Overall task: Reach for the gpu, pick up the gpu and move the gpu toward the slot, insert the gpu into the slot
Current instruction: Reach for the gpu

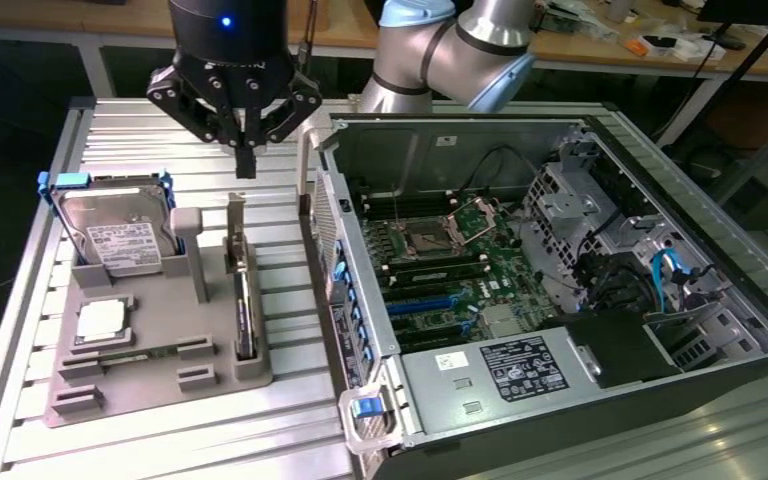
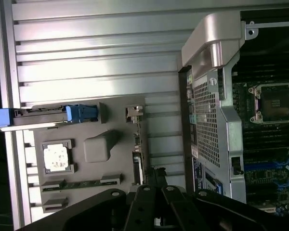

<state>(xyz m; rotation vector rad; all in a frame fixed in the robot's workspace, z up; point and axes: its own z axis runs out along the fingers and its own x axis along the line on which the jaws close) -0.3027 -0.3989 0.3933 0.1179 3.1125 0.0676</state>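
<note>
Fixture of grey plastic (image 1: 157, 365) holds a boxy silver hard drive (image 1: 120, 240) and a square silver chip (image 1: 101, 320), then the thin dark gpu card (image 1: 241, 310) standing on edge. Black gripper (image 1: 244, 165) hangs above it, fingers together, empty. Open grey computer case (image 1: 357, 330) sits at the exterior view's right.

The pincer (image 1: 244, 160) is matte black, with angular linkage bars (image 2: 149, 207) flanking two narrow dark fingers (image 1: 243, 150). Round pivot screws (image 2: 143, 189) stud the bars. Above the pincer is a glossy black cylindrical housing (image 1: 231, 40) with a small blue light (image 1: 228, 20). Beside the pincer, the arm (image 1: 444, 60) is smooth silver-grey tubing with a pale blue joint cap (image 1: 418, 10).
</note>
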